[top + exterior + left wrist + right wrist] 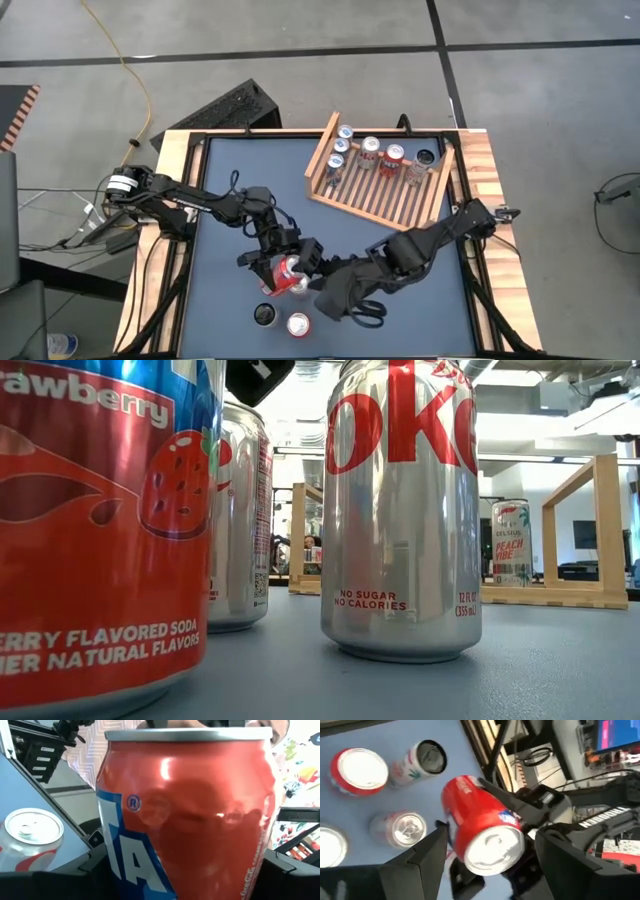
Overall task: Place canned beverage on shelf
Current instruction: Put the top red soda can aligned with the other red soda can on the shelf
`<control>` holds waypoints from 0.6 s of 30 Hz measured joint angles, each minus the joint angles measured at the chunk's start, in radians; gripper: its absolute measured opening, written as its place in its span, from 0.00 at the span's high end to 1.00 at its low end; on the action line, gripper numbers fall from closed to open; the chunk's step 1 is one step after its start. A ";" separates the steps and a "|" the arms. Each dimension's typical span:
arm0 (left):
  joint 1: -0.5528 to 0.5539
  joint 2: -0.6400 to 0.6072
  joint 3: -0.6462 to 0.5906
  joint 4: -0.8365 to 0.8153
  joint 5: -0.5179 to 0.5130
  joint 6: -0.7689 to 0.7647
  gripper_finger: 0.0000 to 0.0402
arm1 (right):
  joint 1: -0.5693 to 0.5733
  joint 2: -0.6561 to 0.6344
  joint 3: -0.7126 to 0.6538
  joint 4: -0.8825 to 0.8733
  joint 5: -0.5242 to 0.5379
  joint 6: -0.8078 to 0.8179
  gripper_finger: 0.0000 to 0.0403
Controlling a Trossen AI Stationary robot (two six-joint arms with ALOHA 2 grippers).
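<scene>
Near table front: left gripper (283,262) clamps dented red aluminium soda can (291,277), lifted, tilted.
right gripper (335,292): fingers spread beside can.
light wooden slatted shelf (378,196): well apart, back right.
risk: handover slip, can drops onto standing cans.

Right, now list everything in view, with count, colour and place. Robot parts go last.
Red can: one, red with a silver top, lifted and tilted above the front of the table.
Standing cans: at least four, silver, white and red, upright on the table near the red can.
Shelf: one, light wood with a slatted base, at the back right of the table.
Cans on shelf: several, blue-white, red and silver, upright along its back side.
Table: one, dark blue-grey top with a wood border.
Cable: one, yellow, on the floor beyond the table.
Left arm: one, dark, jaws shut on the red can.
Right arm: one, dark, jaws open either side of the red can.
</scene>
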 joint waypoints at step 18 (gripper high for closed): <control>-0.026 0.000 0.000 -0.027 -0.007 -0.004 0.27 | -0.046 0.033 0.001 0.044 -0.110 -0.107 0.27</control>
